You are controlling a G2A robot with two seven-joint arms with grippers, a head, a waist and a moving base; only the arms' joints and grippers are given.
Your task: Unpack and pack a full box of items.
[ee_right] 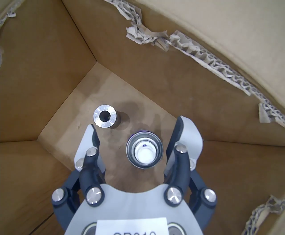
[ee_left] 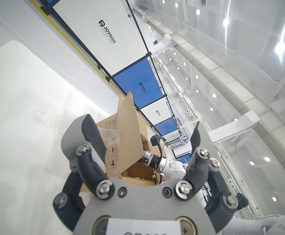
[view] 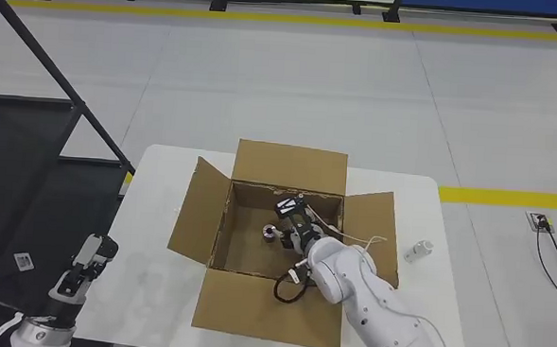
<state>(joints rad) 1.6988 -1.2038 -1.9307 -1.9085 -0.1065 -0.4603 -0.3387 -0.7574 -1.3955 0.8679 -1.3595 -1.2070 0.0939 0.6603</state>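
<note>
An open cardboard box [view: 252, 309] stands on the white table [view: 164, 186] with its flaps spread. My right gripper [ee_right: 137, 128] is down inside the box [ee_right: 200, 106], open, fingers either side of an upright round can [ee_right: 144, 152] standing on the box floor, apart from it. A short metal tube [ee_right: 105, 116] stands beside the can, just beyond one fingertip; the tube [view: 269, 235] also shows from above, left of the right gripper [view: 299, 239]. My left gripper [ee_left: 142, 124] is open and holds nothing, low beside the table's left edge [view: 93, 251], facing the box [ee_left: 129, 124].
A small clear-and-silver object [view: 418, 249] lies on the table right of the box. A scrap of clear plastic [ee_left: 40, 115] lies on the table left of the box. A black frame [view: 65, 96] stands left of the table. The box rim is torn [ee_right: 200, 55].
</note>
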